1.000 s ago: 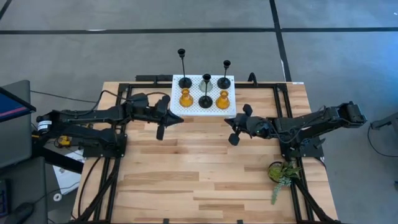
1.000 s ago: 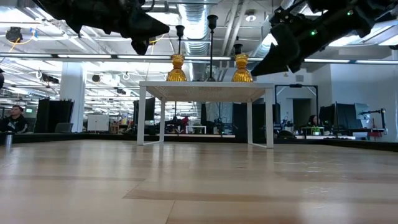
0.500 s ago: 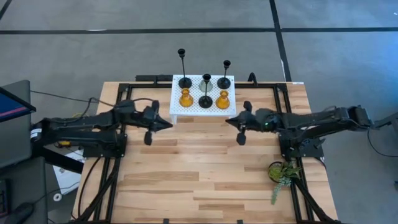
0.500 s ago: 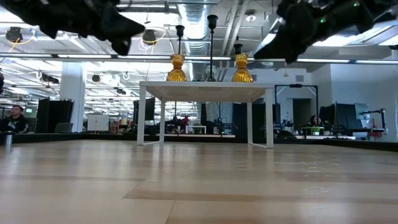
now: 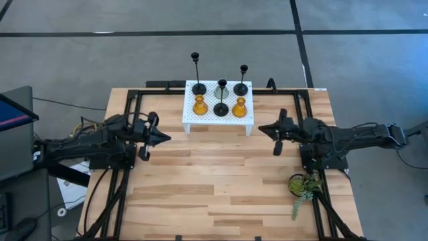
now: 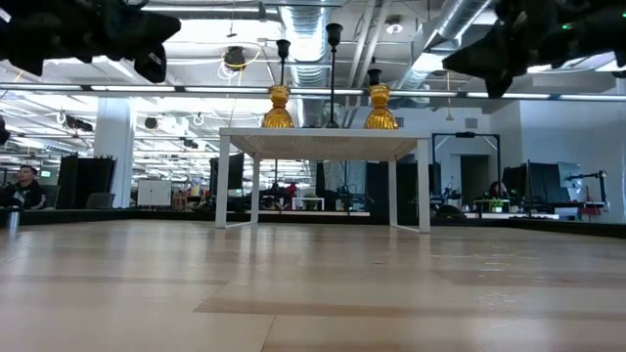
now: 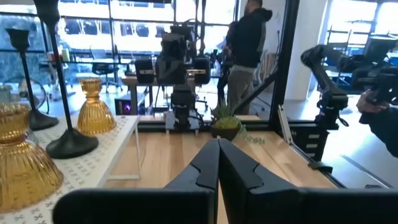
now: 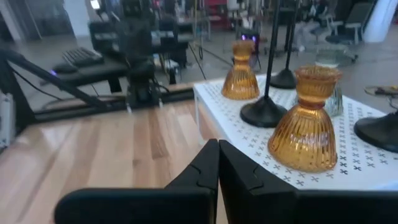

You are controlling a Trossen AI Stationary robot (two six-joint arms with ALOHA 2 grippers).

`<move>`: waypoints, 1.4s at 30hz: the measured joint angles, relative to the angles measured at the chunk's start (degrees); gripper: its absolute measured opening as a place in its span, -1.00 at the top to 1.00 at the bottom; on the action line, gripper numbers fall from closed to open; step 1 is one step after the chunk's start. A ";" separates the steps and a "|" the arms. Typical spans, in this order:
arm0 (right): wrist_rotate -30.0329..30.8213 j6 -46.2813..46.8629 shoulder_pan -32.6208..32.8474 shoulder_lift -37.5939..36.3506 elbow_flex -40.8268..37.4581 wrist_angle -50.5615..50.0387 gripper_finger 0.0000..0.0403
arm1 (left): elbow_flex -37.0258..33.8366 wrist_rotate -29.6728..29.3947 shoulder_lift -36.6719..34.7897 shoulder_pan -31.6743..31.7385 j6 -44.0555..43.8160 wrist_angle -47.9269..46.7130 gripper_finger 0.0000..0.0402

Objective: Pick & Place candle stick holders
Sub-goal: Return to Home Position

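At the far middle of the wooden surface (image 5: pixel 200 194), a white shelf (image 5: pixel 230 100) carries all six candle stick holders (image 6: pixel 277 110), in two rows of three. The back row holds a tall black holder (image 5: pixel 198 88), a clear glass holder (image 5: pixel 221 88) and a shorter black holder (image 5: pixel 241 88). The front row holds an amber holder (image 5: pixel 199 106), a third black holder (image 5: pixel 221 110) and a second amber holder (image 5: pixel 239 108). That makes three black, two amber and one clear.

From above, the front black one reads as a cupped thin stem on a round dark base. The right wrist view shows it as a thin stem on a round base. The only marking that can be made out is a grid of small crosses on the shelf top, seen in both wrist views.

The left hand (image 5: pixel 164 137) hovers left of the shelf and the right hand (image 5: pixel 263 128) hovers to its right. Each has its fingers pressed together on nothing.

The left wrist view alone shows a standing person (image 7: pixel 247 43) in a dark top, beyond the plant sprig (image 7: pixel 227 121).
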 joint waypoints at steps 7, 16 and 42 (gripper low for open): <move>-0.20 1.49 1.54 -8.79 -1.26 -4.38 1.00 | -0.37 1.54 -4.05 0.00 1.66 -0.08 0.98; -0.92 0.17 1.60 -19.93 -1.26 -10.31 1.00 | -0.37 1.88 -4.68 0.00 1.94 -0.32 0.97; -0.85 -0.09 1.61 -35.20 -1.43 -20.32 1.00 | -0.53 1.99 -4.66 0.00 1.75 -0.50 0.97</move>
